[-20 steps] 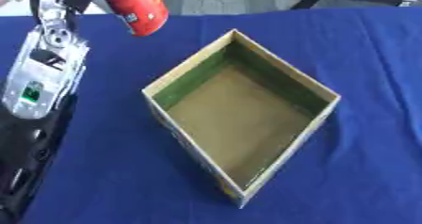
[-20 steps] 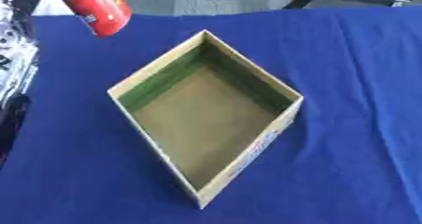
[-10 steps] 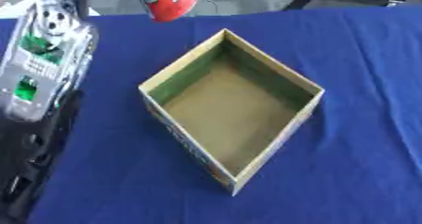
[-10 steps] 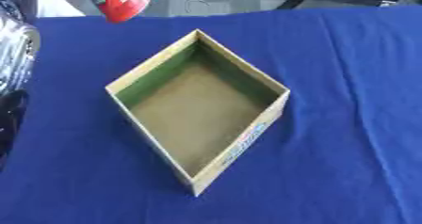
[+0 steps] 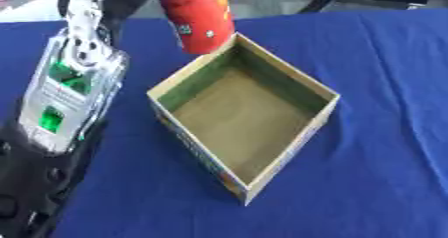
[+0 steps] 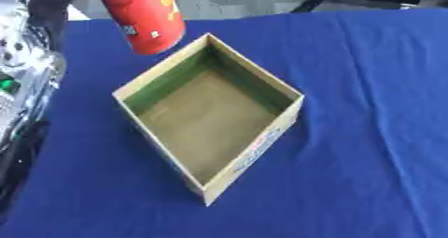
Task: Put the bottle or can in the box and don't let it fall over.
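Now the can (image 6: 140, 17) sat much closer to the box (image 5: 289, 147) than a second before: earlier it hung well off the far-left corner, and in this moment its lower end hovered just above that corner's rim, partly overlapping the left wall in the left eye view. It was tilted, top leaning away to the left, not upright. We judged that the carry was nearly over and the lowering not yet begun; the can still needed to move further over the floor of the box and be straightened, or it could catch the rim or tip on landing.

We could not see the hand on the can; the top of the can ran out of frame, so we could not tell how the fingers sat on it. Only the left arm (image 5: 66, 97), with its silver casing and green lights, showed along the left side. The right hand was not in view.

Count: one can, red with a small label. One box, open-topped cardboard with a green inner wall, empty. One table (image 6: 376, 82) under a blue cloth.
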`<state>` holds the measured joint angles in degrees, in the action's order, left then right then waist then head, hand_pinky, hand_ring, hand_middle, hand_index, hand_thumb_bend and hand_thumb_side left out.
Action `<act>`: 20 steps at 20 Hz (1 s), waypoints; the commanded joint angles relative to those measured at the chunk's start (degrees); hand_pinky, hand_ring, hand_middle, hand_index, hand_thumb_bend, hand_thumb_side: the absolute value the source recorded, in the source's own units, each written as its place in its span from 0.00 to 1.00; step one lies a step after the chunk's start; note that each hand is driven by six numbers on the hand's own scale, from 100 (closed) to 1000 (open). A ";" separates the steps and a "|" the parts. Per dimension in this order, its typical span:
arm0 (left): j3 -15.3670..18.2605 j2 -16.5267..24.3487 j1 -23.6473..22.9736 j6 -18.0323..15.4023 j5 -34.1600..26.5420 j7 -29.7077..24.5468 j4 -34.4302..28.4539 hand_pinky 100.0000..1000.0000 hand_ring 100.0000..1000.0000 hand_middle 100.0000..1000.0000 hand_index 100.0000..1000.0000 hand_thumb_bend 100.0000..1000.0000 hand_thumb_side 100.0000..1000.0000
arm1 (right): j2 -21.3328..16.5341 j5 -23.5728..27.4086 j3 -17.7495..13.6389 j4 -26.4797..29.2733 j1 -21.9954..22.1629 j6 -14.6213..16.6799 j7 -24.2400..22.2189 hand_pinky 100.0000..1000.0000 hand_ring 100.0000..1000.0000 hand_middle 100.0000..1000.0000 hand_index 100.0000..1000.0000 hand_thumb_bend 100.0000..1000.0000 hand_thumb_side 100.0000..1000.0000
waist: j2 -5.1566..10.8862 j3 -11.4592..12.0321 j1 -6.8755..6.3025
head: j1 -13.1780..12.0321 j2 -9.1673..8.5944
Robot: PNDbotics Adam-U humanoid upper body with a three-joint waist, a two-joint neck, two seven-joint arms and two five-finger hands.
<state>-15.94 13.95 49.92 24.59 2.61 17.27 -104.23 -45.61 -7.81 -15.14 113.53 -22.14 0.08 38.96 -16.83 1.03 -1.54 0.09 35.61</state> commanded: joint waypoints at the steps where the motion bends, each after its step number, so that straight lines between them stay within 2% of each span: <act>1: -0.27 -0.03 0.57 -0.68 1.12 -0.03 -1.49 0.96 0.61 0.67 0.41 0.00 0.45 | -1.13 0.27 -0.63 1.06 -0.74 0.20 -0.07 0.81 0.63 0.87 0.54 0.00 0.54 | 1.57 -0.18 0.30 | -0.17 -0.24; 3: -1.64 -0.53 -0.75 -1.80 2.26 -0.23 -2.27 0.96 0.61 0.67 0.41 0.00 0.45 | -0.95 0.62 -0.62 1.06 -0.86 0.53 0.24 0.81 0.63 0.87 0.54 0.00 0.55 | 1.66 -0.24 0.30 | -0.10 -0.49; 6: -3.55 -1.90 -2.74 -3.84 4.52 0.04 -1.48 0.96 0.61 0.68 0.42 0.00 0.50 | -0.78 1.04 -0.54 1.06 -1.02 0.91 0.46 0.81 0.63 0.87 0.54 0.00 0.55 | 1.71 -0.25 0.36 | -0.17 -0.95; 15: -7.97 -3.80 -5.86 -9.43 7.83 3.59 6.31 0.96 0.61 0.70 0.43 0.00 0.57 | -0.35 1.14 -0.69 1.06 -0.76 1.33 0.70 0.81 0.62 0.87 0.53 0.00 0.54 | 1.50 -0.41 0.36 | -0.68 -1.70; 20: -9.52 -4.37 -6.08 -11.85 8.55 3.71 11.37 0.97 0.63 0.73 0.46 0.00 0.51 | 0.02 1.08 -0.78 1.06 -0.67 1.08 0.59 0.81 0.62 0.87 0.54 0.00 0.54 | 1.32 -0.22 0.37 | -1.05 -1.72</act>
<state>-25.30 9.86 43.24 13.50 10.64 20.93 -93.16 -44.55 -6.77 -15.15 113.54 -22.36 1.20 39.56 -16.60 0.81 -1.44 -0.70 34.55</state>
